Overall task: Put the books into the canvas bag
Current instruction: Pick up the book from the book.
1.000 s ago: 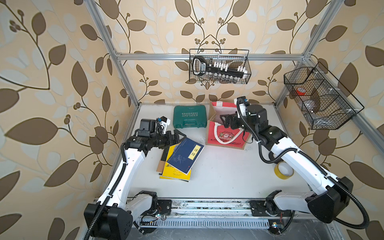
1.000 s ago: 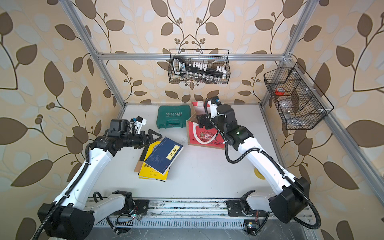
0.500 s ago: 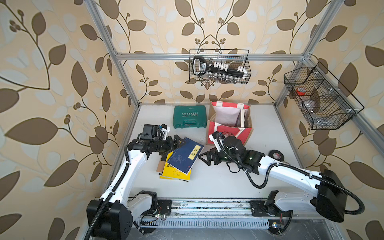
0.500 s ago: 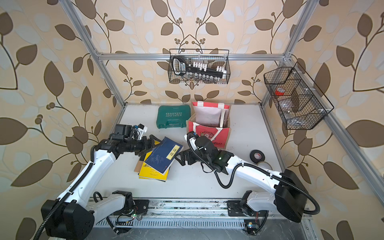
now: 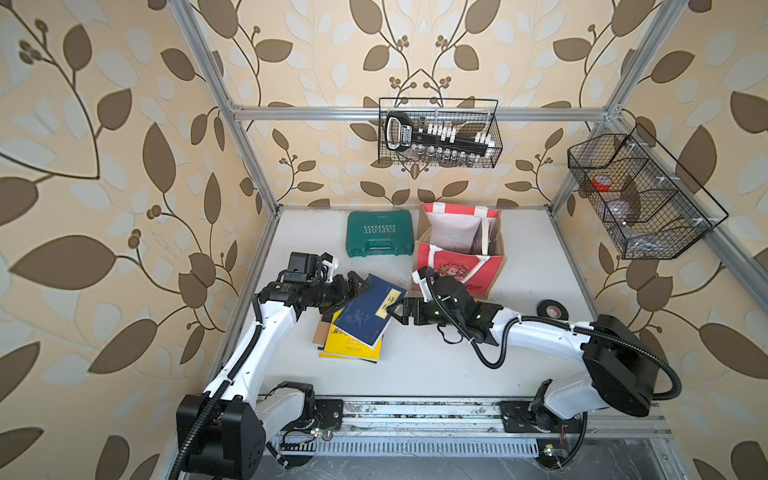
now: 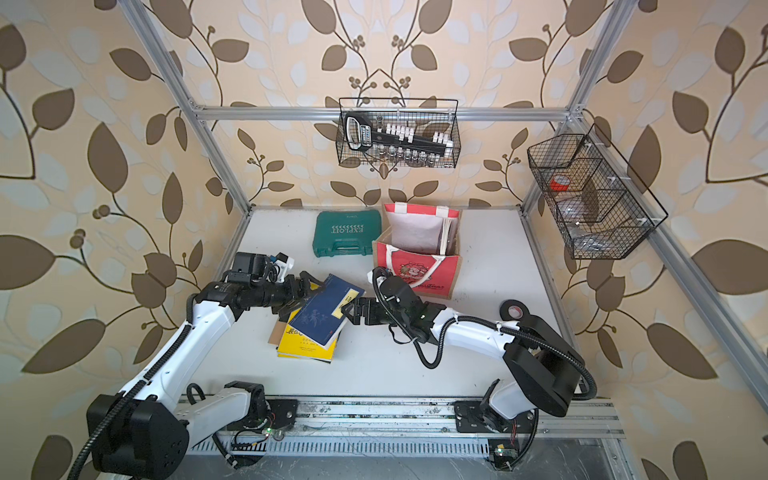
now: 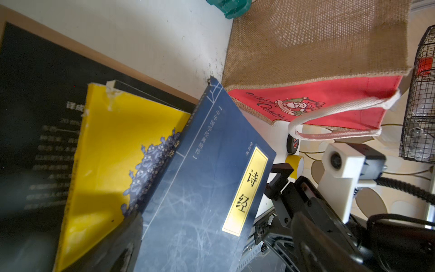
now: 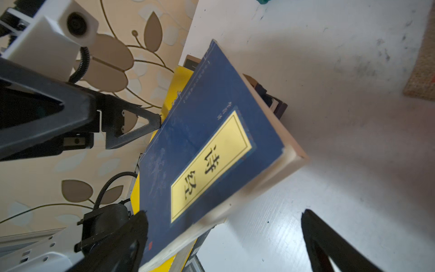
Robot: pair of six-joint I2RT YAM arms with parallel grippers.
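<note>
1. Blue book tops stack on table, tilted; long axis points roughly toward bag.
2. R claw wide, book's corner between jaws; L claw wide at opposite edge.
3. R nearer bag.

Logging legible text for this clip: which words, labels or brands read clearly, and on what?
"EXPLOIT": lid of the green tool case, upside down in both top views.
"诗经": yellow label on the blue book.
"中华国学经典精粹": along that cover's edge.
Too blurred or small: cursive script on the canvas bag, print on the black book, yellow book title, black tool label.
</note>
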